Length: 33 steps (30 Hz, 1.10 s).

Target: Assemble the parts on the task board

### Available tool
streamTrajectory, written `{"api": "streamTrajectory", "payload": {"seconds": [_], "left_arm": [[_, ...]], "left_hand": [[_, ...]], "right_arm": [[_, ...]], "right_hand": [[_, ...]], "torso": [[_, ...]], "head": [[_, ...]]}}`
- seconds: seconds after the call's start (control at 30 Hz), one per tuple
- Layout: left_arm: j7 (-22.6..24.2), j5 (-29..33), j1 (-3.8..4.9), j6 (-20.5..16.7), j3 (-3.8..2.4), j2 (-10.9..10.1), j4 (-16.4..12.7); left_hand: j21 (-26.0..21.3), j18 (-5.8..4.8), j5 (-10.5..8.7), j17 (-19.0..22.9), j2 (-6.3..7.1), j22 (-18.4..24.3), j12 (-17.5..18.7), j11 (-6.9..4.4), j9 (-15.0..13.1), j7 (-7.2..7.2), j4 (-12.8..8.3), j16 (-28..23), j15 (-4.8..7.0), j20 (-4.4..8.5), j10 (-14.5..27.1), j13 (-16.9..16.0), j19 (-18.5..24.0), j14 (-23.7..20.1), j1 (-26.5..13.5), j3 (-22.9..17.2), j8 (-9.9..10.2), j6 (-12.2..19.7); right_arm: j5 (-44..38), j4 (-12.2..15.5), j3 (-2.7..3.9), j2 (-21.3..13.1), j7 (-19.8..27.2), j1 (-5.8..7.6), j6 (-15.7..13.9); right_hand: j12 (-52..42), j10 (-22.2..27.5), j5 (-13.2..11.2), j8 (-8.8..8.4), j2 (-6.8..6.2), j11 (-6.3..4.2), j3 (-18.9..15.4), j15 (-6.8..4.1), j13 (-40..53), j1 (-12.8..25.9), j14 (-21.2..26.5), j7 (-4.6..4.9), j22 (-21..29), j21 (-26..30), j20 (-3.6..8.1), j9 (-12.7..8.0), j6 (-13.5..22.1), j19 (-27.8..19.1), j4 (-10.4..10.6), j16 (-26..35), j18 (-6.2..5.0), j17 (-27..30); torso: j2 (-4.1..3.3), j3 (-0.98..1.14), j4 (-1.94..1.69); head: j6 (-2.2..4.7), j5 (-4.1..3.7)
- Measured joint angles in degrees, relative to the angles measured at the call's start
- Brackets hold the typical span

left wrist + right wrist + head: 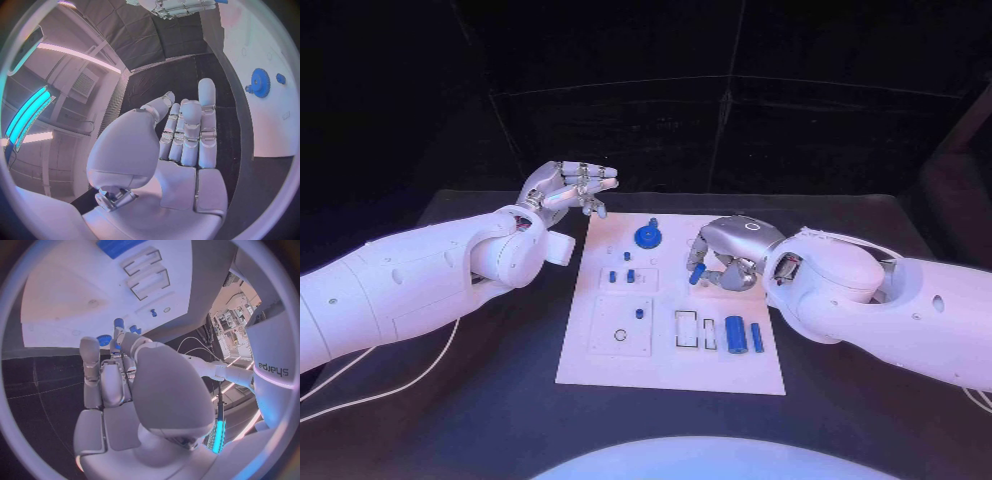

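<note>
The white task board (672,355) lies in the middle of the black table. A blue gear (648,236) stands near its far edge and also shows in the left wrist view (259,82). My right hand (727,250) hovers over the board's far right part and pinches a small blue part (697,272) at its fingertips; the right wrist view shows that part (118,323) just above the board (62,300). My left hand (571,190) is raised beside the board's far left corner, its fingers (187,132) stretched out with nothing in them.
Two blue cylinders (734,330) (757,337) lie on the board's right side next to rectangular slots (688,329). Small blue pieces (620,275) sit left of centre, and a black ring (619,338) lies in a square recess. Black table surrounds the board.
</note>
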<state>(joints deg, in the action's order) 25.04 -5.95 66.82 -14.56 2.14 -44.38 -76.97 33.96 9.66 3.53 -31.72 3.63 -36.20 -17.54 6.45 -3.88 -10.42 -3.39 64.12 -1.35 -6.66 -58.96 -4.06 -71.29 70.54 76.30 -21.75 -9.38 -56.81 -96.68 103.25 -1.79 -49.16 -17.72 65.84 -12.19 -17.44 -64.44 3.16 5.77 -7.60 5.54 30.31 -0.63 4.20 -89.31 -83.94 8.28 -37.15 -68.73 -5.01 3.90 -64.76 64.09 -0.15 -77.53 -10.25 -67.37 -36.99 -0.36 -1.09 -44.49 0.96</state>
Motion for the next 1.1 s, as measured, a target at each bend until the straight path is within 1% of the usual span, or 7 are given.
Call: {"api": "streamTrajectory", "payload": {"seconds": [0.13,0.3,0.33,0.43,0.8,0.93,1.1], "left_arm": [[0.00,0.00,0.00,0.00,0.00,0.00,-0.06],[0.00,0.00,0.00,0.00,0.00,0.02,-0.14],[0.00,0.00,0.00,0.00,0.00,0.03,-0.15],[0.01,0.00,0.00,0.00,0.00,0.05,-0.24],[0.02,0.00,0.10,-0.01,0.00,0.22,-0.36],[0.02,0.00,0.11,-0.01,0.00,0.28,-0.39],[0.02,0.01,0.12,-0.01,0.00,0.36,-0.37]], "left_hand": [[0.00,0.00,0.00,0.00,0.00,0.00,0.00,0.00,0.00,0.00,0.00,0.00,0.00,0.00,0.00,0.00,0.00,0.00,0.00,0.00,0.00,0.00],[0.00,0.00,0.00,0.00,0.00,0.05,0.00,0.21,0.00,-0.21,0.00,0.00,0.00,0.00,0.21,0.00,0.00,0.00,0.00,0.00,0.00,0.21],[0.00,0.00,0.00,0.00,0.00,0.05,0.00,0.21,0.00,-0.21,0.00,0.00,0.00,0.00,0.21,0.00,0.00,0.00,0.00,0.00,0.00,0.21],[0.00,0.00,0.00,0.00,0.00,0.05,0.00,0.21,0.00,-0.21,-0.16,0.00,0.00,0.00,0.21,0.00,0.00,0.00,0.00,0.16,0.00,0.21],[0.00,0.00,0.00,-0.01,0.00,0.04,0.01,0.21,0.00,-0.21,-0.16,0.00,0.00,0.00,0.21,0.00,0.00,0.00,0.00,0.16,0.00,0.21],[0.00,0.00,0.00,-0.01,0.00,0.04,0.01,0.21,0.00,-0.21,-0.16,0.00,0.00,0.00,0.21,0.00,0.00,0.00,0.00,0.16,0.00,0.21],[0.00,-0.01,0.00,-0.01,0.00,0.04,0.01,0.21,0.00,-0.21,-0.16,0.00,0.00,0.00,0.21,0.00,0.00,0.00,0.00,0.16,0.00,0.21]], "right_arm": [[0.14,0.96,0.01,1.80,0.19,0.01,-0.72],[0.67,0.85,0.01,5.32,0.87,0.01,-1.08],[0.78,0.62,0.01,6.00,1.03,-0.02,-1.10],[1.14,-0.31,-0.06,8.17,1.58,-0.36,-1.10],[2.00,-4.54,-0.35,14.35,3.72,-3.54,-0.02],[2.10,-6.26,-0.80,15.77,4.34,-4.28,0.69],[2.10,-8.01,-1.23,17.22,4.91,-4.97,1.48]], "right_hand": [[0.04,0.00,0.10,0.00,0.00,0.00,0.30,0.00,0.00,0.50,0.00,0.00,0.00,0.00,0.00,0.00,0.00,0.00,-0.28,0.00,0.00,0.00],[0.05,0.00,0.11,-0.16,-0.23,0.01,0.49,0.00,0.00,1.01,0.00,0.00,0.00,0.00,-0.01,0.00,0.00,-0.40,-0.47,0.00,-0.01,0.00],[0.17,-0.40,0.11,-0.23,-0.23,0.40,0.49,0.00,0.00,1.30,0.00,0.00,0.00,0.00,-0.01,0.00,0.00,-0.40,-0.47,0.00,0.00,-0.05],[0.28,-0.69,0.42,-0.22,-0.08,0.69,0.64,0.00,0.00,1.69,0.00,0.00,0.02,0.00,-0.01,0.00,0.00,-0.40,-0.62,0.00,0.00,-0.05],[0.49,-0.69,0.53,-0.22,-0.07,0.69,0.80,0.00,0.09,2.06,0.00,0.00,0.41,0.00,-0.01,0.01,0.00,-0.40,-0.79,0.00,0.00,-0.04],[0.70,-0.69,0.78,-0.22,-0.07,0.69,0.86,0.00,0.09,2.50,0.00,0.00,0.41,0.00,-0.21,0.00,0.00,-0.60,-0.85,0.00,0.00,-0.04],[0.71,-0.69,0.81,-0.22,-0.17,0.69,0.86,0.00,0.08,2.59,0.00,0.00,0.57,0.00,-0.21,0.01,0.00,-0.60,-0.85,0.00,0.00,-0.04]], "torso": [[-0.06,-0.02,-0.04],[-0.09,-0.03,-0.06],[-0.10,-0.03,-0.07],[-0.12,-0.04,-0.12],[-0.14,-0.02,-0.11],[-0.14,0.03,-0.07],[-0.10,0.04,-0.04]], "head": [[-0.02,0.21],[-0.24,0.52],[-0.27,0.55],[-0.35,0.66],[-0.73,1.60],[-0.96,1.92],[-1.04,2.01]]}}
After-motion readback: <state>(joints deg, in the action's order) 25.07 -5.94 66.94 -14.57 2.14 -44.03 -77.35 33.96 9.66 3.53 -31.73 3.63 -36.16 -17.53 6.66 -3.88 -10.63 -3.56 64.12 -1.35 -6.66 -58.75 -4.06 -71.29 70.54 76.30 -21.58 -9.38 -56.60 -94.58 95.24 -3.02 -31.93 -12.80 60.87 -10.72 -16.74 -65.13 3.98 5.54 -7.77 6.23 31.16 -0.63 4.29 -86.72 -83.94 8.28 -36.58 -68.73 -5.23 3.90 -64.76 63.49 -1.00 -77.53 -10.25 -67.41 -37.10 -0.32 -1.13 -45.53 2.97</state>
